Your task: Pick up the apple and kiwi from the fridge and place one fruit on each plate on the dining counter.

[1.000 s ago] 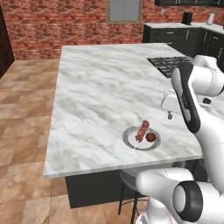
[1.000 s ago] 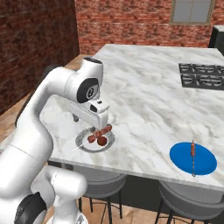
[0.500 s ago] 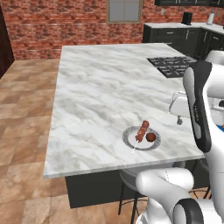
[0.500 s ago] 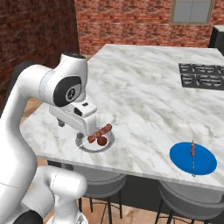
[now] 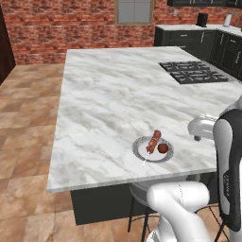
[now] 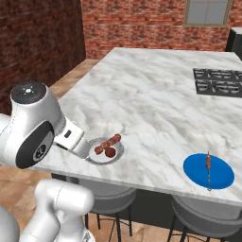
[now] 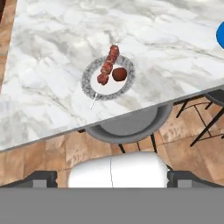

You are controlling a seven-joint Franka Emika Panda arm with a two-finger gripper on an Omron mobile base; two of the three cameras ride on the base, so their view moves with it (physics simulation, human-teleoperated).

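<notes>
**Apple plated, kiwi still to fetch**

I'm looking down over the dining table (image 5: 118, 94) and the apple (image 7: 119, 74) sits on the pale grey plate (image 7: 89, 89), just beside the meat skewer (image 7: 108, 64) that lies across it. From the right base view the apple (image 6: 110, 152) is near the plate's front edge, close to the table's edge. The blue plate (image 6: 222, 177) is well apart along the same edge, carrying a thin orange stick (image 6: 208, 163) and no fruit. I don't see the kiwi or the fridge from here, so my read is that half the job is done.

The pincer (image 7: 111, 177) shows me two dark tips set wide at the bottom of the hand view with nothing between them, so I call it spread and empty, hanging out past the table edge over a grey stool (image 7: 127, 124).

The kiwi, I judge, will be light, a bit soft and slick on its cut face; I'd grip across the skin sides, gently. The apple is firm and round, apt to roll.

The marble is smooth and hard. Brick walls (image 5: 71, 28) and cooktop grates (image 5: 194, 72) lie beyond, tiled floor (image 5: 23, 118) around.
</notes>
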